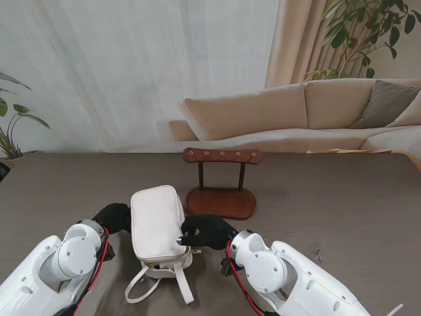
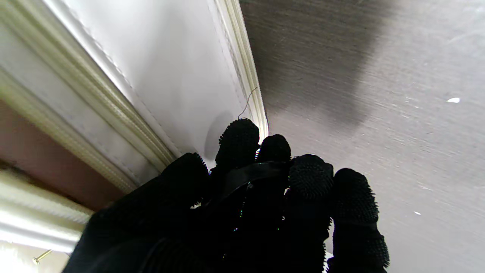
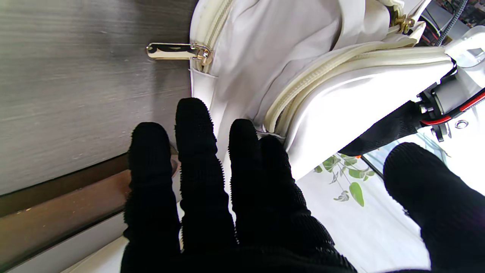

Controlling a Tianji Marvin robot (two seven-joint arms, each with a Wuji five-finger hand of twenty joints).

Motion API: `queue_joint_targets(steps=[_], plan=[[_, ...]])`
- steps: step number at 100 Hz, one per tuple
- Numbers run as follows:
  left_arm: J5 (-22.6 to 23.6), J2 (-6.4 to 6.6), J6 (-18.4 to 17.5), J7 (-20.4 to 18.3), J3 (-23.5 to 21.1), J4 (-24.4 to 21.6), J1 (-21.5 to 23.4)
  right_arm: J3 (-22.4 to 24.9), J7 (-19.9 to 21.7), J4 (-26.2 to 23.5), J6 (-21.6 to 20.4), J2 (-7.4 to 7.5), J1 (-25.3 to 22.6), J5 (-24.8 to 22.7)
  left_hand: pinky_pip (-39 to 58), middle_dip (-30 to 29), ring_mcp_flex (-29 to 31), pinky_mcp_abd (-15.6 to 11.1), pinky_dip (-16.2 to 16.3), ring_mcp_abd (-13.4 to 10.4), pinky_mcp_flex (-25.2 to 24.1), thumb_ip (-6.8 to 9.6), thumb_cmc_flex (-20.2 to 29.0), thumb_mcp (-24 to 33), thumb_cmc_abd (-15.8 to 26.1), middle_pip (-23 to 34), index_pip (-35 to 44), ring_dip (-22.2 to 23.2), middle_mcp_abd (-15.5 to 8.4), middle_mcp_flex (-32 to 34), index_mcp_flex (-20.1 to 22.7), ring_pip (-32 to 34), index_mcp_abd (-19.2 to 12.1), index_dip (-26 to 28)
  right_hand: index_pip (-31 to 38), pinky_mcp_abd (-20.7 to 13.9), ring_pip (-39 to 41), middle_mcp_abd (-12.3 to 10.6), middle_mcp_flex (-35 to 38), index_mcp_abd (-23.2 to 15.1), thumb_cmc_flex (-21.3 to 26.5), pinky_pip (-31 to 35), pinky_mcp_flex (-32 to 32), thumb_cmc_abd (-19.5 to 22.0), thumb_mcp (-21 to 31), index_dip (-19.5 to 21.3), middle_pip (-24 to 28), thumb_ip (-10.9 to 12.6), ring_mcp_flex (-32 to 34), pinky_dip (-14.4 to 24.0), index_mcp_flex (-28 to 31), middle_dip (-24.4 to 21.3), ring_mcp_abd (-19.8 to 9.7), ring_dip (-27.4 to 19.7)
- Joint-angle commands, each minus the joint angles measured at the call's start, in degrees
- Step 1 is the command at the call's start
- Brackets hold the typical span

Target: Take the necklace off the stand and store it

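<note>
The dark wooden necklace stand [image 1: 222,156] is upright in the middle of the table, and I see no necklace on its bar or anywhere else. A white zipped bag [image 1: 156,220] lies flat just nearer to me than the stand. My left hand [image 1: 113,217] is against the bag's left side; in the left wrist view its fingers [image 2: 250,197] are bunched together, touching the bag's wall [image 2: 170,76]. My right hand [image 1: 209,232] rests at the bag's right side. Its fingers [image 3: 212,197] are straight and spread beside the bag [image 3: 303,45], thumb apart, holding nothing.
The bag's straps [image 1: 158,280] trail on the grey table [image 1: 342,210] towards me. A gold zipper pull [image 3: 170,51] sticks out from the bag's end. Beyond the table's far edge are a beige sofa [image 1: 309,112], a curtain and plants.
</note>
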Motion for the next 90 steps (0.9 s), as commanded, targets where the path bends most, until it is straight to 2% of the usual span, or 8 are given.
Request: queue_joint_targets(steps=[1, 9, 19, 35, 53, 65, 76, 90], plan=[[-0.52, -0.38, -0.31, -1.19, 0.15, -0.03, -0.35, -0.54, 0.39, -0.8, -0.58, -0.63, -0.84, -0.76, 2.32, -0.01, 1.23, -1.0, 0.01, 1.04, -0.88, -0.28, -1.37, -0.88, -0.23, 0.57, 0.9, 0.56, 0.58, 0.91, 0.25, 0.06, 0.1, -0.13, 1.3, 0.26, -0.05, -0.01, 0.03, -8.98, 0.11, 0.68, -8.87, -0.13, -0.01, 1.4, -0.8, 0.85, 1.29, 1.27, 2.07, -0.09, -0.37, 0.08], [-0.88, -0.39, -0.44, -1.22, 0.29, 0.49, -0.62, -0.21, -0.8, -1.1, -0.88, -0.6, -0.74, -3.12, 2.25, -0.01, 1.21, -1.06, -0.01, 1.08, -0.99, -0.32, -1.29, -0.98, -0.25, 0.56, 0.85, 0.56, 0.63, 0.89, 0.24, 0.01, 0.19, -0.19, 0.77, 0.33, -0.32, -0.07, -1.42, -9.34, -0.08, 0.65, -9.06, -0.13, -0.23, 1.25, -1.15, 0.82, 0.51, 1.24, 0.53, -0.17, -0.4, 0.01], [-1.42, -0.48, -0.66, -0.9, 0.63, 1.49, -1.17, 0.37, -3.65, -1.34, -2.18, -0.85, -0.75, -6.12, 2.26, -0.02, 1.22, -1.15, 0.0, 1.03, -0.97, -0.3, -1.26, -1.04, -0.25, 0.56, 0.82, 0.56, 0.65, 0.9, 0.23, -0.02, 0.25, -0.22, -0.49, 0.38, -0.78, -1.04, -6.1, -11.89, -0.03, 0.63, -9.43, -0.61, -0.64, 0.75, -1.91, 0.86, -1.54, 1.24, -4.14, -0.47, -1.09, -0.11], [-1.77, -0.58, -0.96, -0.37, 0.99, 1.87, -1.39, 0.55, -5.54, -2.66, -2.29, -0.73, 0.64, -11.42, 2.33, 0.04, 1.29, -1.03, 0.08, 1.25, -0.97, -0.28, -1.21, -1.07, -0.29, 0.66, 0.85, 0.58, 0.77, 0.93, 0.33, -0.02, 0.33, -0.25, -0.41, -0.74, -4.55, -1.95, -12.05, -15.39, -0.14, -2.02, -13.44, -0.69, -1.09, 0.51, -1.96, 1.1, -9.62, 0.7, -3.18, -0.96, -1.38, -1.72], [0.91, 0.17, -1.03, -3.5, -1.06, -2.12, 1.54, -2.08, -6.67, -1.77, -1.88, -0.95, 5.0, -15.72, 2.46, 0.09, 1.35, -1.12, 0.13, 0.81, -0.66, -0.16, -1.48, -1.14, 0.01, 0.81, 0.96, 0.68, 0.52, 0.97, 0.3, 0.2, 0.14, -0.18, -1.0, -1.91, -8.11, -4.65, -14.22, -17.28, 0.08, -5.48, -15.82, -0.91, -0.46, 0.6, -2.33, 1.35, -13.73, -0.01, -2.03, -1.89, -2.5, -3.78], [2.35, 0.63, -0.92, -5.76, -2.94, -4.89, 4.01, -4.6, -6.7, -0.32, -3.06, -1.17, 8.26, -17.14, 2.47, 0.08, 1.32, -1.06, 0.15, 0.63, -0.67, -0.14, -1.52, -1.24, 0.02, 0.82, 0.97, 0.76, 0.5, 0.96, 0.25, 0.37, 0.05, -0.17, -1.65, -3.24, -12.18, -7.81, -12.23, -19.42, 0.18, -8.15, -16.25, -1.03, 2.17, 0.95, -4.88, 1.54, -14.45, -0.55, -1.17, -4.51, -5.17, -6.67], [3.33, 0.86, -0.91, -7.02, -4.44, -6.76, 5.89, -7.35, -4.51, 0.53, -3.07, -1.19, 11.04, -17.09, 2.49, 0.08, 1.26, -1.05, 0.16, 0.57, -0.64, -0.1, -1.56, -1.32, 0.13, 0.85, 0.97, 0.87, 0.5, 0.95, 0.19, 0.56, -0.01, -0.16, -1.67, -4.53, -13.88, -10.97, -7.07, -20.77, 1.96, -8.78, -16.2, 0.74, 4.77, 1.23, -8.82, 1.91, -13.05, -0.9, -0.3, -7.95, -7.72, -8.18], [3.89, 0.98, -1.11, -7.79, -5.79, -8.2, 7.51, -10.9, -2.93, 2.29, -2.46, -1.4, 13.96, -17.51, 2.5, 0.08, 1.26, -1.13, 0.17, 0.56, -0.62, -0.06, -1.53, -1.4, 0.08, 0.86, 0.98, 0.93, 0.51, 0.97, 0.19, 0.67, 0.05, -0.16, -1.34, -5.8, -14.39, -12.91, -2.25, -21.03, 3.63, -8.44, -16.22, 2.33, 5.36, 1.25, -12.36, 2.02, -11.73, -1.21, 1.47, -11.16, -9.58, -8.89]])
